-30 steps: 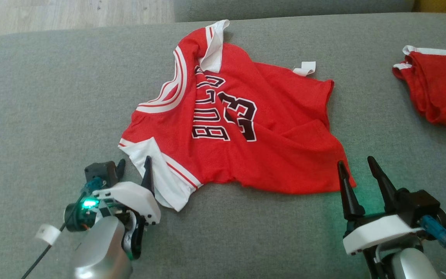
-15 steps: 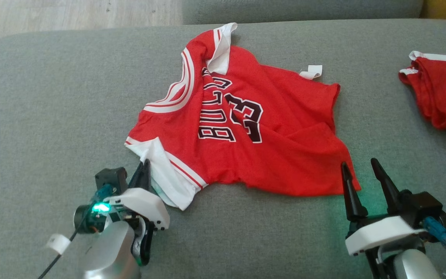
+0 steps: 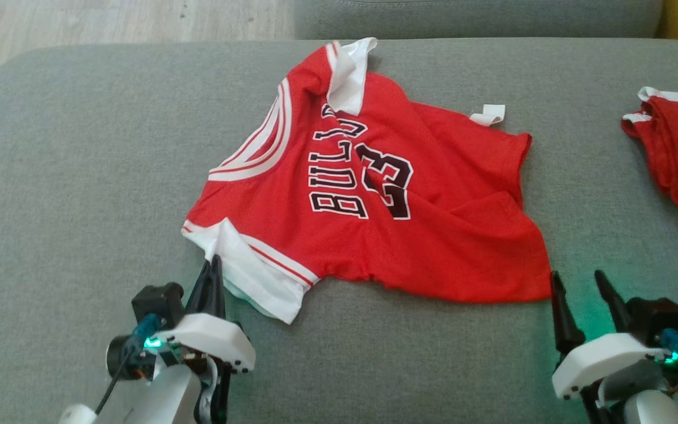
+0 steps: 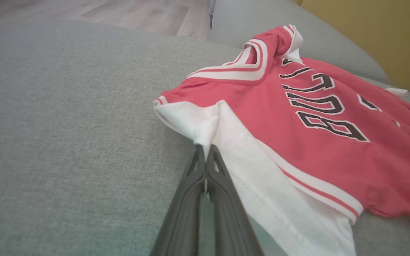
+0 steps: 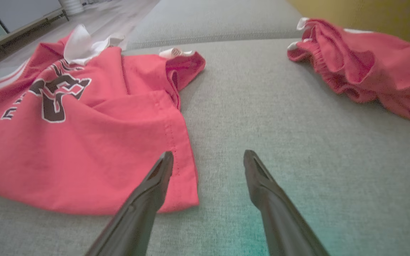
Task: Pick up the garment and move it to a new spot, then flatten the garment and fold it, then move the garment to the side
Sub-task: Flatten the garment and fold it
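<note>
Jersey (image 3: 374, 194) lies rumpled mid-sofa (image 3: 80, 176), left end effector (image 3: 212, 265) pinching its white sleeve hem toward the near edge, right end effector (image 3: 576, 277) spread at its near-right corner.

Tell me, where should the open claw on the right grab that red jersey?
Probably the loose hem corner of the jersey, just beside the right claw. It lies flat on the sofa, so come low from the near edge, one finger sliding under. The left claw pinches the white sleeve.
</note>
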Robot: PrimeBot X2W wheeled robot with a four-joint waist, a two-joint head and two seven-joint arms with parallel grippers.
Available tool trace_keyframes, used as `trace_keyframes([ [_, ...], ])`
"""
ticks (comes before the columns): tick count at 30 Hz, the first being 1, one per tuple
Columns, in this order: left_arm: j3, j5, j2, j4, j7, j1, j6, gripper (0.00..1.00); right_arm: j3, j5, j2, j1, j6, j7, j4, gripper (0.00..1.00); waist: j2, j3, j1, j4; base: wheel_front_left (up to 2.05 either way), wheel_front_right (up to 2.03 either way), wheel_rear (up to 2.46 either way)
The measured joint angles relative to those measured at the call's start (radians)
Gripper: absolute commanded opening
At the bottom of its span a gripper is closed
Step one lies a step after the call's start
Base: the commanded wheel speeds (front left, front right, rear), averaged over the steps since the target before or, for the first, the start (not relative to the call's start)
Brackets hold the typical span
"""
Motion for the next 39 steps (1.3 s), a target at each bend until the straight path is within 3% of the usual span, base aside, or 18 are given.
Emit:
trace_keyframes([
  [9, -0.002, -0.006, 0.012, -0.111, 0.037, 0.038, 0.034, 0.00, 0.048, 0.031, 0.001, -0.023, 0.000, 0.049, 0.131, 1.00, 0.0000, 0.001, 0.0000, 0.017, 0.00, 0.00, 0.00],
  [10, -0.002, -0.006, 0.014, -0.119, 0.039, 0.040, 0.034, 0.00, 0.054, 0.032, 0.000, -0.038, 0.000, 0.055, 0.145, 0.87, 0.0000, 0.001, 0.0000, 0.017, 0.00, 0.00, 0.00],
  [11, -0.002, -0.006, 0.016, -0.128, 0.040, 0.043, 0.036, 0.00, 0.061, 0.037, 0.000, -0.054, 0.000, 0.061, 0.157, 0.48, 0.0000, 0.000, 0.0000, 0.018, 0.00, 0.00, 0.00],
  [12, -0.002, -0.006, 0.018, -0.140, 0.040, 0.049, 0.041, 0.00, 0.068, 0.050, 0.000, -0.071, 0.000, 0.063, 0.169, 0.48, 0.0000, -0.001, 0.0000, 0.018, 0.00, 0.00, 0.00],
  [13, -0.002, -0.008, 0.019, -0.148, 0.040, 0.056, 0.042, 0.00, 0.077, 0.064, 0.000, -0.086, 0.000, 0.066, 0.180, 0.36, 0.0000, -0.001, 0.0000, 0.019, 0.00, 0.00, 0.00],
  [14, -0.002, -0.013, 0.020, -0.155, 0.040, 0.062, 0.042, 0.00, 0.083, 0.075, 0.000, -0.097, 0.000, 0.065, 0.188, 0.00, 0.0000, -0.002, 0.0000, 0.020, 0.00, 0.00, 0.00],
  [21, 0.000, -0.024, 0.032, -0.239, 0.046, 0.077, 0.042, 0.00, 0.077, 0.113, 0.000, -0.132, 0.000, -0.017, 0.186, 0.00, 0.0000, -0.022, 0.0000, 0.021, 0.00, 0.00, 0.00],
  [28, 0.005, -0.031, 0.070, -0.390, 0.086, 0.079, 0.057, 0.00, 0.013, 0.117, 0.000, -0.174, 0.000, -0.076, 0.020, 0.00, 0.0000, -0.066, 0.0000, 0.018, 0.00, 0.00, 0.00],
  [34, 0.002, -0.044, 0.077, -0.467, 0.101, 0.141, 0.077, 0.00, -0.043, 0.090, 0.000, -0.157, 0.000, -0.035, -0.146, 0.00, 0.0000, -0.074, 0.0000, 0.014, 0.00, 0.00, 0.00],
  [39, -0.011, -0.086, 0.032, -0.415, 0.099, 0.204, 0.073, 0.00, -0.044, 0.089, 0.000, -0.068, 0.000, 0.003, -0.162, 0.00, 0.0000, -0.055, 0.0000, 0.016, 0.00, 0.00, 0.00],
])
